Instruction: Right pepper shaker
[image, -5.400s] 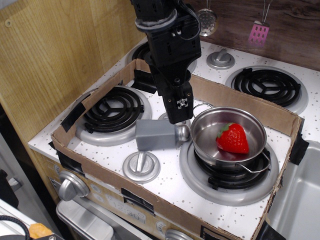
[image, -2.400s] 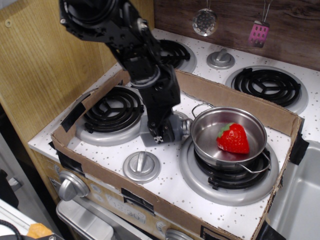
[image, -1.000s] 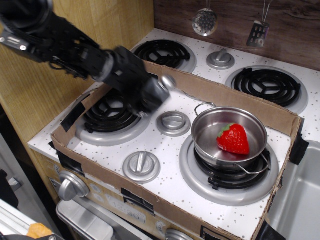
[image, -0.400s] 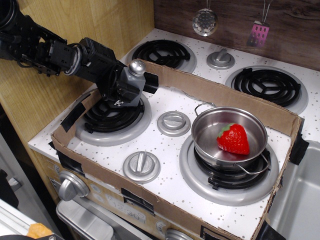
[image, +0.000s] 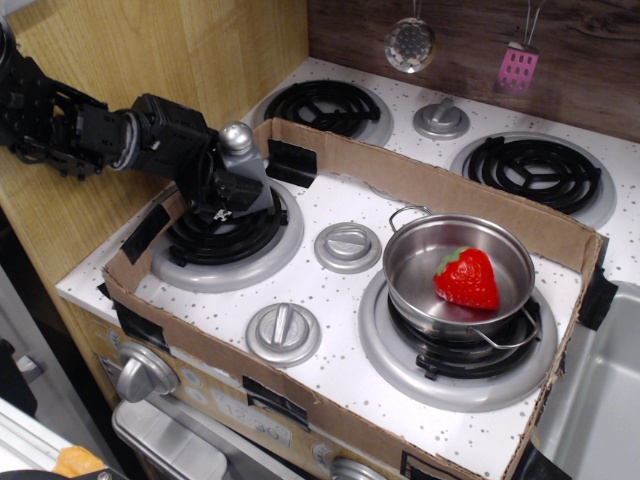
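Note:
The grey pepper shaker (image: 245, 170) with its shiny silver ball cap stands upright over the front left burner (image: 228, 232), cap at the top. My black gripper (image: 228, 188) reaches in from the left and is shut on the shaker's body. Whether the shaker's base touches the burner is hidden by the fingers.
A steel pot (image: 458, 272) with a red strawberry (image: 465, 277) sits on the front right burner. Silver knobs (image: 347, 246) (image: 283, 333) lie on the white stovetop. A low cardboard wall (image: 430, 190) rings the front burners. A strainer (image: 411, 42) hangs at the back.
The shaker lay on its side by the pot; my gripper closed on it, carried it left, and now holds it upright over the front left burner, slightly lower and further left than before.

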